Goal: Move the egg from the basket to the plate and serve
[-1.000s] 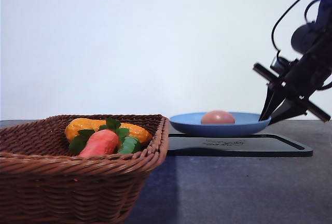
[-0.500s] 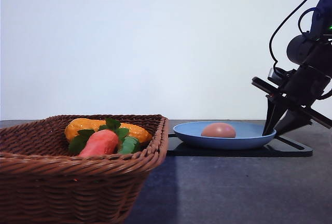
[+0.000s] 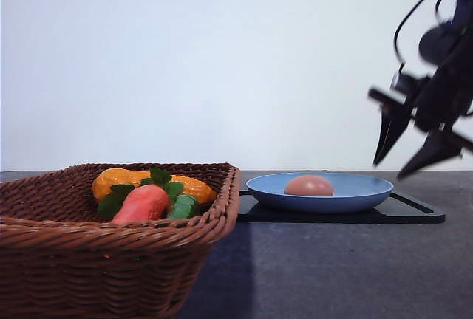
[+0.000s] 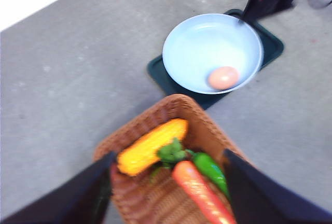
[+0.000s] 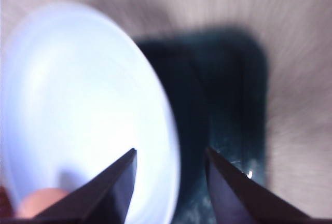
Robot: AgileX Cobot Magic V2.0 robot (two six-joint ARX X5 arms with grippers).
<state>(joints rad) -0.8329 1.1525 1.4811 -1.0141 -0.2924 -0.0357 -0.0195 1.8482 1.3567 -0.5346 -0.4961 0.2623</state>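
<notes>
The pinkish-brown egg (image 3: 309, 185) lies in the blue plate (image 3: 369, 188), which rests on a flat black tray (image 3: 417, 213). My right gripper (image 3: 390, 170) hangs open just above and beside the plate's right rim, touching nothing. In the right wrist view the open gripper (image 5: 170, 150) straddles the plate's rim (image 5: 166, 115), with the egg (image 5: 41, 203) at the edge. The left wrist view looks down on the wicker basket (image 4: 155, 115), the plate (image 4: 202, 42) and the egg (image 4: 223, 78). My left gripper (image 4: 168, 155) is open high above the basket.
The basket (image 3: 89, 260) at the front left holds a yellow corn cob (image 3: 122, 179), an orange-red carrot with green leaves (image 3: 142, 203) and a green pepper (image 3: 185, 207). Grey tabletop (image 3: 332, 267) lies between basket and tray. A white wall stands behind.
The plate with the egg came down onto the black tray. My right gripper then let go of its rim and rose a little, jaws apart.
</notes>
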